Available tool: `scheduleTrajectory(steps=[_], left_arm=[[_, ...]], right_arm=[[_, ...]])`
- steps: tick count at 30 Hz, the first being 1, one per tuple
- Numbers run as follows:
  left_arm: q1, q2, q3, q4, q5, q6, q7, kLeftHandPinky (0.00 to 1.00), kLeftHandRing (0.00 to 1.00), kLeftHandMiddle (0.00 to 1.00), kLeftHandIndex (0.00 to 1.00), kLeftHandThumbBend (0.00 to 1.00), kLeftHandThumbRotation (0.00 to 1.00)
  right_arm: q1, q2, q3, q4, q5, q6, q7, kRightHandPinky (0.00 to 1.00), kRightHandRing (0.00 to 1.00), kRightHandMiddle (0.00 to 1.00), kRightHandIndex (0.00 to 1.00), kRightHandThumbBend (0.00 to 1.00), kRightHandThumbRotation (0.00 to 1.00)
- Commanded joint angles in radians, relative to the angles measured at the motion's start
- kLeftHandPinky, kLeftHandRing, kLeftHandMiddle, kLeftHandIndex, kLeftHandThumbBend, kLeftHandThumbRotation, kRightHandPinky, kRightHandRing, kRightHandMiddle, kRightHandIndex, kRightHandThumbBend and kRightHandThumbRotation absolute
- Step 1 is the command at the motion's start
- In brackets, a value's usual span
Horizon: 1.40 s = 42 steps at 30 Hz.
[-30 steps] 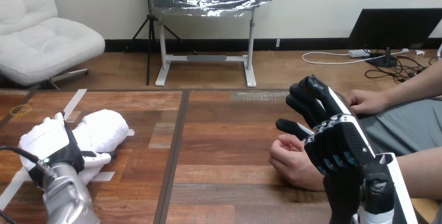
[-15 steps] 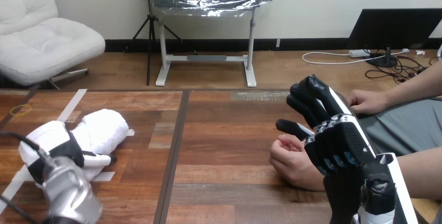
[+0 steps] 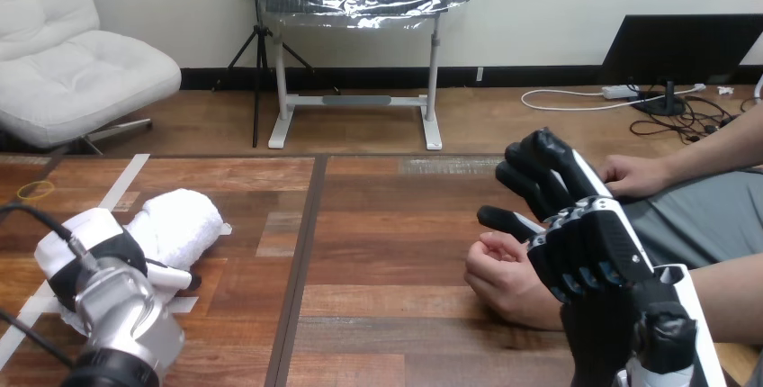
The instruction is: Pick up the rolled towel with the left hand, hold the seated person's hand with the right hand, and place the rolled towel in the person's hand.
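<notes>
The white rolled towel [image 3: 184, 218] lies on the left part of the wooden table [image 3: 387, 225], pointing away to the right. My left hand [image 3: 85, 245] sits on its near end, white back up, and the towel rests on the table. My right hand [image 3: 585, 238] hangs at the right with its dark fingers [image 3: 540, 169] fairly straight and pointing away. Its thumb [image 3: 502, 220] reaches left above the person's hand [image 3: 499, 277], which lies loosely curled on the table, partly hidden by my palm. I cannot tell if they touch.
The person's other hand [image 3: 634, 176] rests at the table's far right edge. A yellow rubber band [image 3: 36, 190] lies at the far left, with white tape strips [image 3: 126, 180] near the towel. A dark seam [image 3: 301, 261] runs down the table's middle.
My left forearm has tilted up, its wrist higher, and the hand has shifted slightly on the towel's end. The towel, my right hand and the person's hands have not moved.
</notes>
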Motion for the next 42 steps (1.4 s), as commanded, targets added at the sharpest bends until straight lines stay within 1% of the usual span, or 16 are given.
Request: scheduleTrajectory(steps=[1,7,12,17,20,23,25,26,27,29,31,32,35,36,38,42], left_arm=[[-0.047,0.015,-0.058,-0.005,0.020,0.015,-0.067,0.32,0.59,0.70,0.74,0.84,0.45],[-0.057,0.020,-0.070,-0.008,0.011,0.023,-0.099,0.33,0.63,0.73,0.77,0.82,0.47],[-0.070,0.030,-0.102,0.003,0.020,0.023,-0.137,0.36,0.67,0.76,0.79,0.81,0.48],[-0.083,0.035,-0.129,0.018,0.033,0.025,-0.164,0.37,0.67,0.77,0.78,0.81,0.49],[-0.090,0.033,-0.132,0.021,0.033,0.031,-0.173,0.35,0.65,0.75,0.77,0.83,0.49],[-0.091,0.032,-0.127,0.014,0.028,0.036,-0.174,0.33,0.60,0.69,0.72,0.84,0.44],[-0.090,0.032,-0.124,0.005,0.025,0.042,-0.175,0.29,0.52,0.62,0.67,0.84,0.39],[-0.085,0.030,-0.115,-0.005,0.020,0.047,-0.165,0.27,0.50,0.60,0.65,0.84,0.37],[-0.082,0.028,-0.110,-0.012,0.017,0.049,-0.157,0.23,0.43,0.54,0.62,0.84,0.28],[-0.077,0.022,-0.095,-0.021,0.009,0.057,-0.136,0.21,0.39,0.50,0.60,0.83,0.23],[-0.074,0.016,-0.084,-0.026,0.002,0.064,-0.118,0.16,0.31,0.43,0.60,0.81,0.14],[-0.070,0.010,-0.071,-0.025,-0.006,0.062,-0.096,0.15,0.29,0.40,0.60,0.80,0.12],[-0.060,0.004,-0.051,-0.030,-0.023,0.053,-0.058,0.10,0.21,0.33,0.63,0.76,0.06],[-0.056,0.004,-0.047,-0.035,-0.029,0.049,-0.050,0.08,0.17,0.29,0.65,0.73,0.04],[-0.050,0.005,-0.045,-0.044,-0.036,0.045,-0.041,0.06,0.15,0.27,0.66,0.72,0.02],[-0.039,0.009,-0.049,-0.061,-0.040,0.038,-0.031,0.05,0.13,0.25,0.65,0.70,0.01]], right_arm=[[-0.038,0.002,-0.006,-0.028,0.013,-0.025,0.004,0.79,0.92,0.92,0.91,0.79,1.00],[-0.030,0.000,-0.007,-0.039,0.015,-0.017,0.004,0.79,0.92,0.92,0.91,0.81,1.00],[-0.028,-0.001,-0.007,-0.043,0.018,-0.016,0.005,0.80,0.92,0.92,0.91,0.81,1.00],[-0.029,0.000,-0.008,-0.041,0.016,-0.023,0.005,0.81,0.92,0.92,0.91,0.81,1.00],[-0.030,0.001,-0.010,-0.040,0.013,-0.024,0.004,0.81,0.92,0.92,0.91,0.80,1.00],[-0.030,0.001,-0.011,-0.040,0.014,-0.025,0.004,0.81,0.92,0.92,0.91,0.80,1.00],[-0.030,0.002,-0.012,-0.039,0.013,-0.026,0.004,0.81,0.92,0.92,0.91,0.80,1.00],[-0.031,0.001,-0.012,-0.038,0.014,-0.026,0.004,0.81,0.92,0.92,0.91,0.80,1.00],[-0.032,0.001,-0.013,-0.038,0.015,-0.026,0.005,0.81,0.92,0.92,0.91,0.80,1.00],[-0.033,0.000,-0.013,-0.038,0.016,-0.026,0.006,0.81,0.92,0.92,0.91,0.80,1.00],[-0.034,0.000,-0.014,-0.038,0.016,-0.026,0.007,0.81,0.92,0.92,0.91,0.80,1.00],[-0.035,-0.001,-0.014,-0.038,0.018,-0.026,0.008,0.81,0.92,0.92,0.91,0.80,1.00],[-0.036,-0.002,-0.014,-0.037,0.022,-0.026,0.010,0.81,0.92,0.92,0.91,0.80,1.00],[-0.036,-0.003,-0.014,-0.037,0.023,-0.026,0.010,0.81,0.92,0.92,0.91,0.80,1.00],[-0.037,-0.003,-0.015,-0.036,0.025,-0.026,0.011,0.81,0.92,0.92,0.91,0.80,1.00],[-0.036,-0.002,-0.016,-0.038,0.024,-0.023,0.011,0.81,0.92,0.92,0.91,0.80,1.00]])
